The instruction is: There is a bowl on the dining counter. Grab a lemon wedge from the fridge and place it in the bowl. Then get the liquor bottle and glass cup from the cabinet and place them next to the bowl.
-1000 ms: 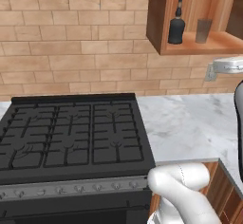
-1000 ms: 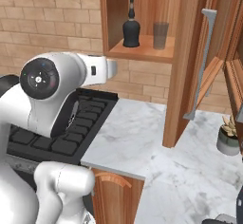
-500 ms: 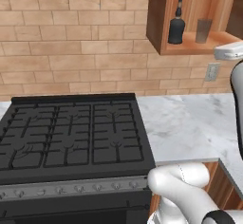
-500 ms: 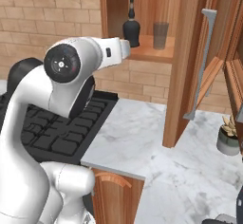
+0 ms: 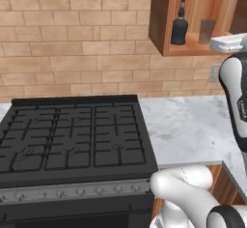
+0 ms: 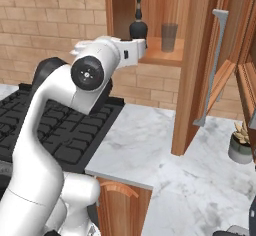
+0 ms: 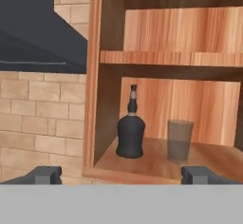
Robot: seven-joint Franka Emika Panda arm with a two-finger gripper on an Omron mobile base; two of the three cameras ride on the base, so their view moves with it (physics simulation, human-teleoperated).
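Brick-walled kitchen: cabinet [image 7: 142,166] holds liquor bottle [image 7: 130,133] beside glass cup [image 7: 180,141], gripper [image 7: 121,174] spread wide, empty

The dark liquor bottle [image 7: 130,132] and grey glass cup [image 7: 180,140] stand upright, apart, in the open wooden cabinet [image 7: 161,33].

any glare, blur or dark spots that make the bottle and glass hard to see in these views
Hand view: slightly soft, no glare; the liquor bottle stands out dark against lit wood, the glass cup is faint and see-through. Left base view: both small, cabinet evenly lit. Right base view: the arm's white wrist overlaps the bottle's base; shelf back is lit.
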